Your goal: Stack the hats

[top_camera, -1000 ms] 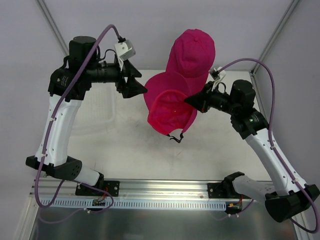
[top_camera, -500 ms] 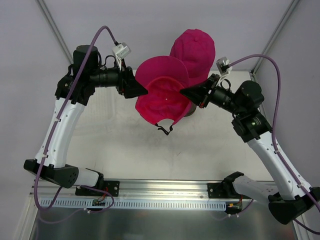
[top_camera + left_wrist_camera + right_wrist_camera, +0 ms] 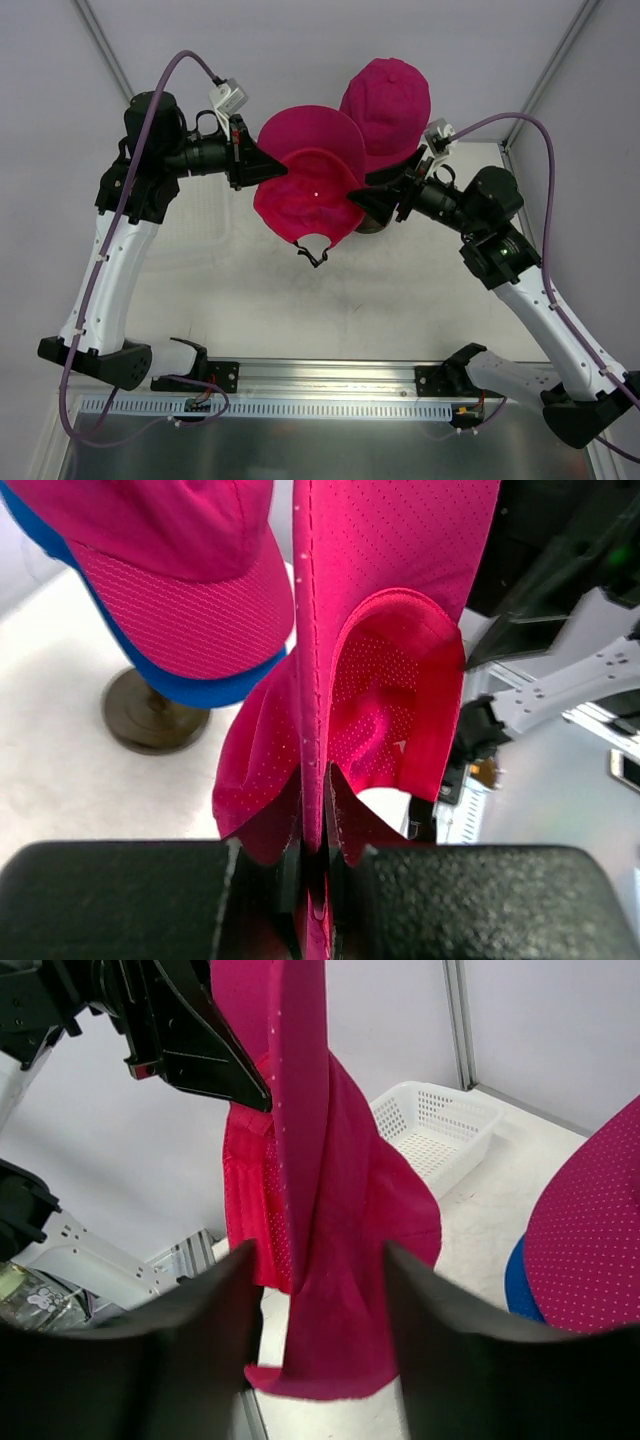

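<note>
We see the left hand [image 3: 315, 868] clamped on the edge of one pink cap [image 3: 395, 670], holding it above the desk [image 3: 250, 290], just beside the other pink cap [image 3: 385, 100], which sits over the blue cap [image 3: 190, 689] on a stand [image 3: 150, 720]. The right hand [image 3: 318, 1260] stands wide, the held cap hanging before it.

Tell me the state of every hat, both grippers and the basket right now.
Held magenta pink fabric cap: in the air, inside facing the front, pinched at its edge by the left gripper.
Second magenta pink cap: seated over the royal blue cap.
Royal blue cap: under that pink cap, only its edge showing.
Left gripper: shut on the held cap.
Right gripper: open, fingers either side of the held cap's fabric.
White perforated plastic basket: upright.
</note>
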You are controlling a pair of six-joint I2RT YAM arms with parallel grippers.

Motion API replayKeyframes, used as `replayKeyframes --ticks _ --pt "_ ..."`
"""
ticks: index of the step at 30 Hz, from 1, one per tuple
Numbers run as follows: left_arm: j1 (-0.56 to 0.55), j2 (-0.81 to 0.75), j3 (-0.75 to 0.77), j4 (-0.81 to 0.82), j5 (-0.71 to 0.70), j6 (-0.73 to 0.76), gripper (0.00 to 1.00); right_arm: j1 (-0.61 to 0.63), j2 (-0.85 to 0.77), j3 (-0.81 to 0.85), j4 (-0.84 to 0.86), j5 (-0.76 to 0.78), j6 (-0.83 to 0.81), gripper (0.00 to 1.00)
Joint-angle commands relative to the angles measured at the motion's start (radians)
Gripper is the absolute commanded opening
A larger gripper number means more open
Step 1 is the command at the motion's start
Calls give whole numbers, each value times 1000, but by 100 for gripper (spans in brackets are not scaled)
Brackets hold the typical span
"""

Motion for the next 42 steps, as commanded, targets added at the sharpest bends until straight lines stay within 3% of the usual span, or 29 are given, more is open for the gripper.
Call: replayKeyframes --ticks 1,2,7,9,15,16,17,23,25,26,28,29,30,32,33,34,39,42 --pt "5 -67 -30 87 -12 86 0 -9 -56 26 16 28 -84 68" --pt "2 -75 -45 90 3 153 0 -27 -64 47 7 45 -95 78" --pt "-31 -111 -90 99 22 282 0 -67 -19 154 -100 1 -98 82" --pt "-63 -118 -113 99 14 325 0 -62 16 197 -151 -46 -89 99" --pt "-152 -143 -155 101 -104 410 0 -10 44 230 -214 -47 -144 100" --pt "-160 -141 -153 99 -106 408 0 2 47 237 -229 -41 -184 98" --pt "-165 -140 -148 99 -107 402 0 25 50 244 -243 -28 -227 87" --pt "-198 -126 -130 98 -110 394 0 50 96 280 -333 19 -302 45" --pt "-202 -130 -141 98 -107 390 0 50 110 297 -362 7 -324 22" --pt "-203 -134 -156 98 -104 391 0 50 114 311 -369 -2 -330 1" --pt "-203 -146 -170 99 -112 382 0 53 113 317 -370 -42 -354 0" --pt "-203 -152 -182 98 -117 368 9 60 110 322 -370 -50 -370 0" --pt "-203 -157 -188 99 -138 361 21 66 96 332 -366 -36 -388 0" --pt "-203 -178 -211 101 -165 333 56 76 80 351 -341 -1 -419 0" --pt "-202 -189 -222 99 -185 328 78 82 71 374 -297 40 -424 0" --pt "-194 -215 -233 101 -242 325 82 83 55 385 -266 62 -431 0" --pt "-116 -296 -274 110 -321 314 84 90 31 420 -153 218 -514 0" --pt "-119 -353 -283 114 -322 449 68 88 22 397 -113 271 -491 0"
